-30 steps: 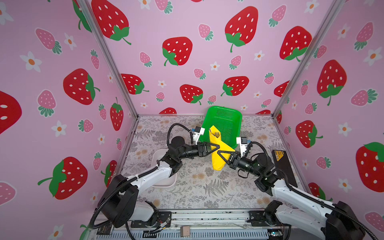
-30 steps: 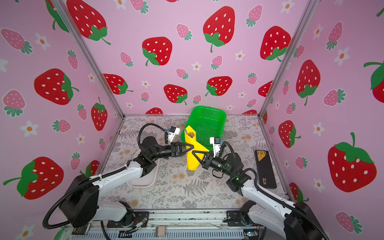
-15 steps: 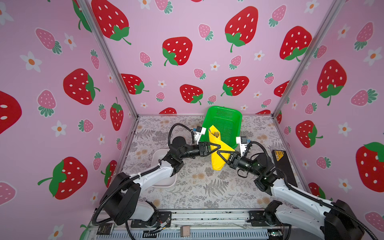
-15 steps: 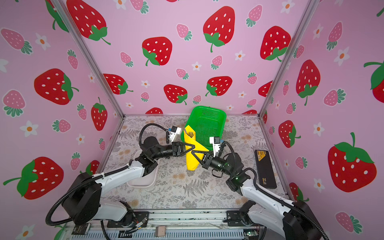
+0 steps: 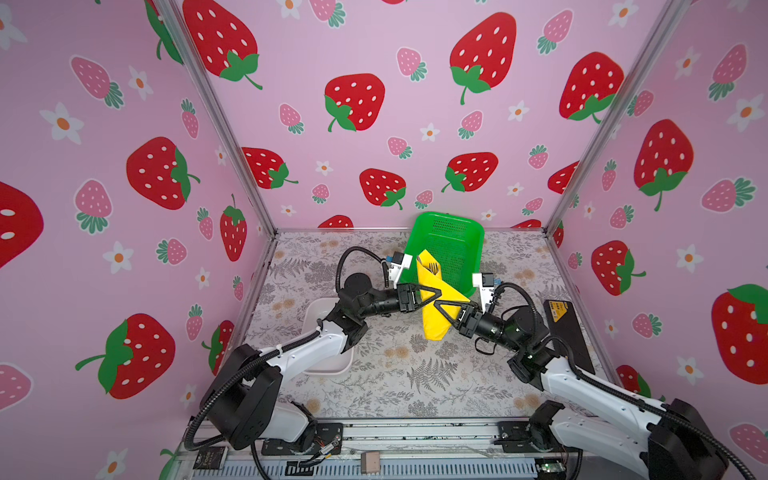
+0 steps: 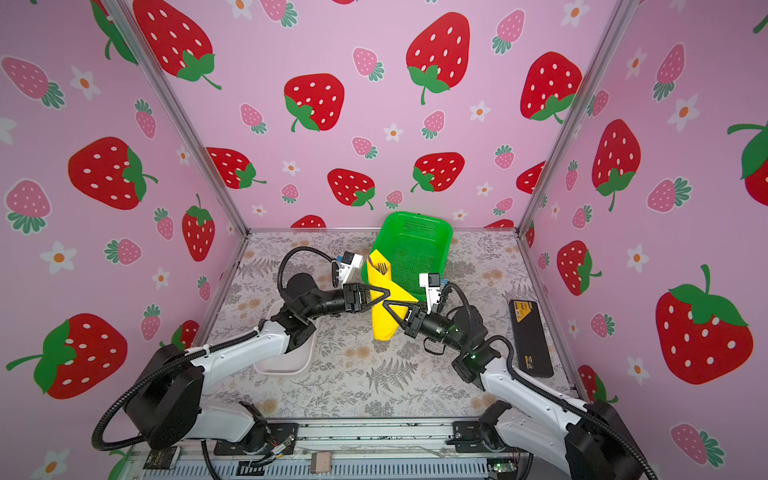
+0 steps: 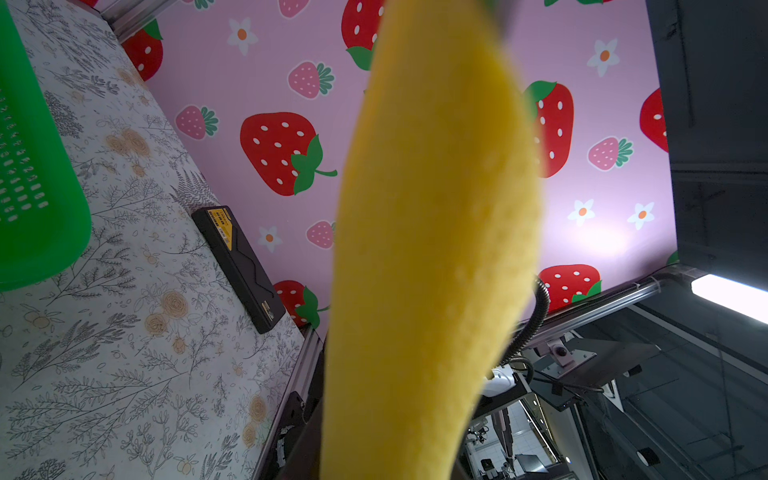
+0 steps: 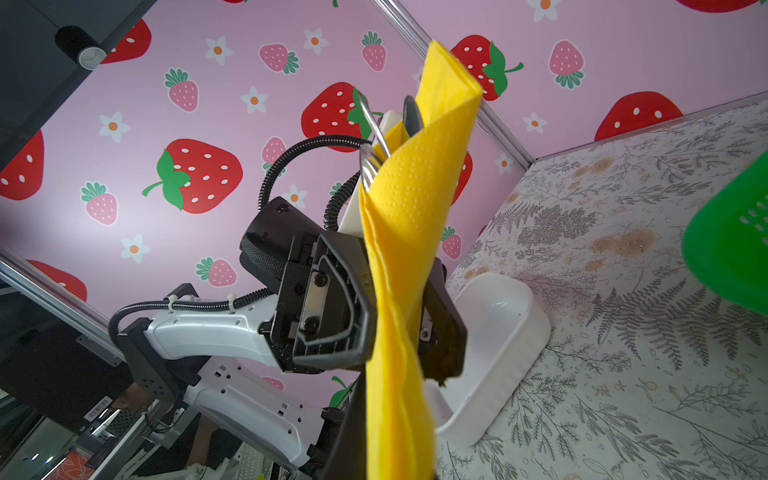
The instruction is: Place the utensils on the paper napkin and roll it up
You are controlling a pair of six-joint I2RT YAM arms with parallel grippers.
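While both pincers hold it up in the air, the yellow napkin is rolled into a long tube with the utensils tucked inside. Their shiny tips, one of them a fork, stick out of the top end of the roll. The roll is tilted, with its top end leaning to the far side and its bottom end nearer. It hangs over the middle of the desk.

The left pincer comes in from the left. It is closed on the middle of the roll, with one finger pressed on each side of the paper. The right pincer comes in from the right, just below the left one. It is squeezed tight on the lower part of the roll. The two pincer tips are very close together.

Just behind the roll, at the far side of the desk, sits a green basket full of little holes. A white tray lies on the left, partly under the left arm. A flat black box with a yellow label lies along the right edge.
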